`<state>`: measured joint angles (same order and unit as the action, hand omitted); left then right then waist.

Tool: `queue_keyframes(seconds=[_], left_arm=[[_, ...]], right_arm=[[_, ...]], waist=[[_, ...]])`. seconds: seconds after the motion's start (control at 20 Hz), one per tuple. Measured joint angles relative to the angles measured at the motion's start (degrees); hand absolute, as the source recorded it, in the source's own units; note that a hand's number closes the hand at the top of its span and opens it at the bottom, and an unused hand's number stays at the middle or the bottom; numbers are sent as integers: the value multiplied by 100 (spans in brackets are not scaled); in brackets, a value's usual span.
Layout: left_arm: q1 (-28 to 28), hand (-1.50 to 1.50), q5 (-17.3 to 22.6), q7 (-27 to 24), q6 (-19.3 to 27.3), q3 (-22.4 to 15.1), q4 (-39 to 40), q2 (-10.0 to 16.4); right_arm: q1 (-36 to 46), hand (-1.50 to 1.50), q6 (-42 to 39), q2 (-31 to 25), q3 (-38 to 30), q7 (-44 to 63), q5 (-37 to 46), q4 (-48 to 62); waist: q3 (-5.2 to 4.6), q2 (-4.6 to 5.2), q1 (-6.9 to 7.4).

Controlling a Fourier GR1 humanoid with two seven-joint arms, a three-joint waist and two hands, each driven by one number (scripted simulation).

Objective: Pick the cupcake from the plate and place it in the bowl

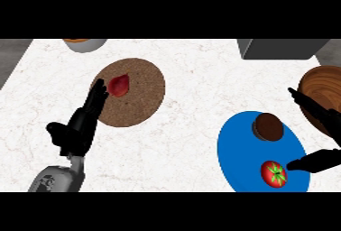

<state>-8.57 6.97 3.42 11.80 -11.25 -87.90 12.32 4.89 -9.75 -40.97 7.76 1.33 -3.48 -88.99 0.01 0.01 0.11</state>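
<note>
— Lower right: your right hand (318, 160)?
— I'm holding its thumb and fingers apart at the blue plate's (240, 149) right edge, below the wooden bowl (326, 81).
— The cupcake (268, 127)?
— Sitting at the plate's top; I'm planning to close round its sides, clear of the tomato (274, 173).

From my end the counter (193, 140) reads as smooth white marble with faint veins. The round mat (143, 106) at 10 o'clock looks like rough speckled cork. The plate (233, 149) at 4 o'clock is plain blue, smooth and matt, plastic-ish. The cupcake (268, 126) on it has a dull dark-brown top. The bowl (323, 83) at 3 o'clock is grained brown wood. Left hand (80, 128) and right hand (316, 160) both look like matt black plastic.
</note>
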Motion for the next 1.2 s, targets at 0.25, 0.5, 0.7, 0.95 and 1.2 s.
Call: queue_keyframes(seconds=[0.25,0.5,0.7,0.95,1.2], left_arm=[[47,0,-184,41,-73,78,-35,-157],[38,0,-310,0,-161,200,19,-233],[56,0,-386,53,-218,279,-28,-322],[89,0,-482,-16,-365,381,33,-427],[-45,0,-586,128,-387,475,23,-533]], right_arm=[[-83,-150,-430,286,-356,-203,80,123],[-183,-150,-741,546,-658,-330,-10,35],[-342,-150,-987,764,-902,-533,-16,98],[-279,-150,-1230,1091,-1076,-450,77,257],[-175,-150,-1326,1414,-1154,-466,259,463]], waist=[[-2,-3,-14],[-1,-3,-20],[0,-3,-20],[-1,-3,-18],[-1,-2,-10]])
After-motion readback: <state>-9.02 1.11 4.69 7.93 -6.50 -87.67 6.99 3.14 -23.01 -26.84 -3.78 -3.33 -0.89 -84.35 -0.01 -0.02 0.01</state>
